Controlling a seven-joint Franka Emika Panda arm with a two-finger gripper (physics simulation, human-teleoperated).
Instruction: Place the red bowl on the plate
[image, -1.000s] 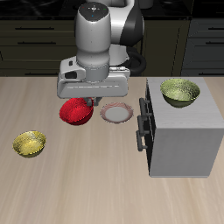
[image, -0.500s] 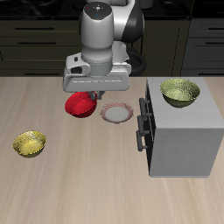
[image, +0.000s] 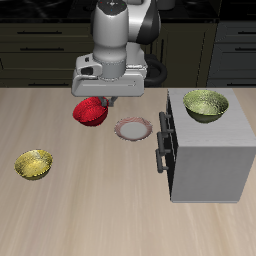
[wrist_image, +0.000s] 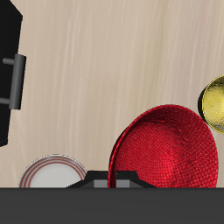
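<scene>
The red bowl (image: 89, 112) hangs tilted above the table, and my gripper (image: 106, 102) is shut on its rim. In the wrist view the red bowl (wrist_image: 171, 149) fills the space just ahead of the gripper, showing its speckled inside. The plate (image: 132, 129), with a pinkish-brown rim and pale centre, lies flat on the table beside and slightly below the bowl, nearer the grey cabinet. Part of the plate (wrist_image: 51, 172) also shows in the wrist view. The fingertips themselves show just above the gripper body.
A grey cabinet (image: 206, 150) with a black handle (image: 163, 140) stands beside the plate, with a yellow-green bowl (image: 205, 105) on top. Another yellow-green bowl (image: 33, 164) sits on the table toward the front edge.
The gripper has risen with the red bowl, lifting it off the table and a little away from the front edge. The plate and both yellow-green bowls stayed put.
</scene>
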